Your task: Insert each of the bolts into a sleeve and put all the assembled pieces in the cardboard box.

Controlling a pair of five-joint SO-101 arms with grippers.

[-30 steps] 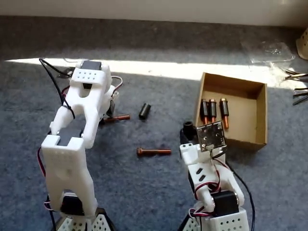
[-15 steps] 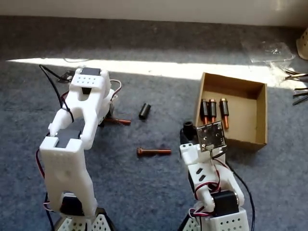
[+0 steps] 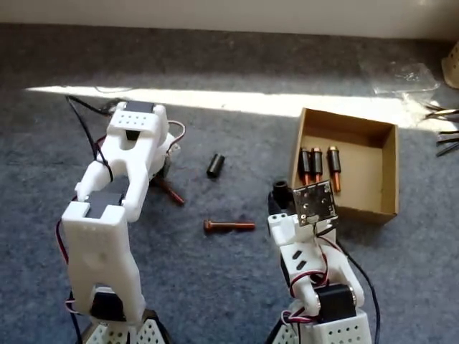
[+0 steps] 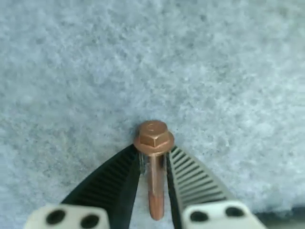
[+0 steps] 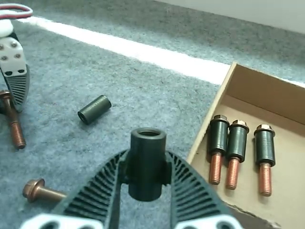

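Currently, my left gripper (image 4: 154,167) is clamped on a bolt (image 4: 153,138) by its shank, head beyond the fingertips, carpet (image 4: 214,71) beneath. My right gripper (image 5: 147,167) is clamped on an upright sleeve (image 5: 148,143), bore facing up, just beside the box (image 5: 267,95). A loose sleeve (image 3: 216,165) and a loose bolt (image 3: 228,226) lie on the carpet between my arms, apart from each other. Three assembled pieces (image 3: 316,166) lie side by side in the box, heads toward its far wall.

Grey carpet (image 3: 215,287), black cylindrical sleeve (image 3: 216,165) laid near a copper hex-head bolt (image 3: 229,226), open brown cardboard box (image 3: 367,168) set to one side
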